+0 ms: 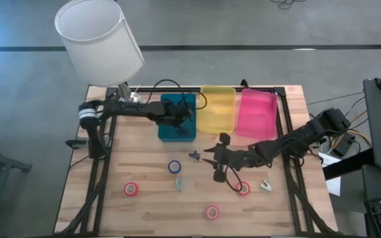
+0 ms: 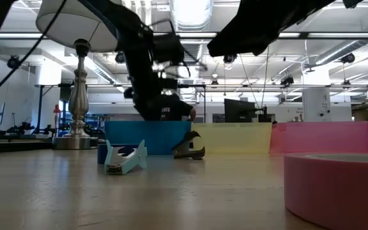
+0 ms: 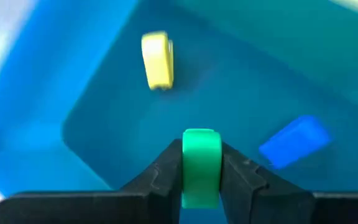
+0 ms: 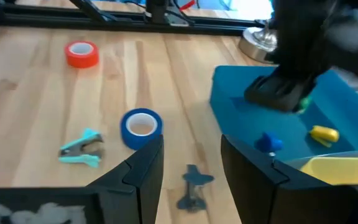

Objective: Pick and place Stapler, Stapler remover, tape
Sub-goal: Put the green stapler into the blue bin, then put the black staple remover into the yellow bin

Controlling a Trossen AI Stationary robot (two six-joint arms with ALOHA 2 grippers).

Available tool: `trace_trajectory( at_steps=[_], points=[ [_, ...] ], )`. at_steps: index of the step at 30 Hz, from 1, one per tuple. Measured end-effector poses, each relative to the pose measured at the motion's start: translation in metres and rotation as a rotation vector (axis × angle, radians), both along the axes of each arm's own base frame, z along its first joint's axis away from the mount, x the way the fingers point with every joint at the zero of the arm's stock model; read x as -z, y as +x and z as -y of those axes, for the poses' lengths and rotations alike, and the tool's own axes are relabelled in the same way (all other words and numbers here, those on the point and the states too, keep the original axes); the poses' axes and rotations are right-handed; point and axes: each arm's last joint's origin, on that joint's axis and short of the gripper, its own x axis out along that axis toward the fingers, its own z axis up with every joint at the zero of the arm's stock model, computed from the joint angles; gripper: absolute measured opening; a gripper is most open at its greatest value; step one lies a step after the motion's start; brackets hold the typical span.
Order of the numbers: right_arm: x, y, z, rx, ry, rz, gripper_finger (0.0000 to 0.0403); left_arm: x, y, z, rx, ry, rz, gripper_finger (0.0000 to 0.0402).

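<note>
Squarely between dark fingers [image 3: 166, 174], glossy green block [image 3: 201, 167]

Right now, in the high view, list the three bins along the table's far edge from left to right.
Blue bin → yellow bin → pink bin. The left gripper, shut on a green piece, hangs over the blue bin.

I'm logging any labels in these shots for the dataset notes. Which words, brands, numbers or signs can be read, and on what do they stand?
None can be read in any view.
The blue bin, yellow bin and pink bin: plain, no print visible.
The tape rolls, such as the blue one: no lettering shows.
Screens and fittings in the room behind the table: too small to read.
</note>
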Motion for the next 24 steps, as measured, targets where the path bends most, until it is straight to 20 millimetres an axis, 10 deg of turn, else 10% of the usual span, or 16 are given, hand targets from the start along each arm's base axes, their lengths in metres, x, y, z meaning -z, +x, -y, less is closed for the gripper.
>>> trace_trajectory(
  at_steps=[14, 24],
  points=[
    [0.005, -0.002, 0.006, -0.043, -0.131, -0.099, 0.0155, 0.028, 0.006, -0.013, 0.043, 0.000, -0.103, 0.0158],
    [0.010, -0.014, 0.009, 0.054, -0.049, -0.312, 0.0155, -0.024, 0.002, 0.012, 0.085, 0.038, 0.055, 0.0175]
  ],
)
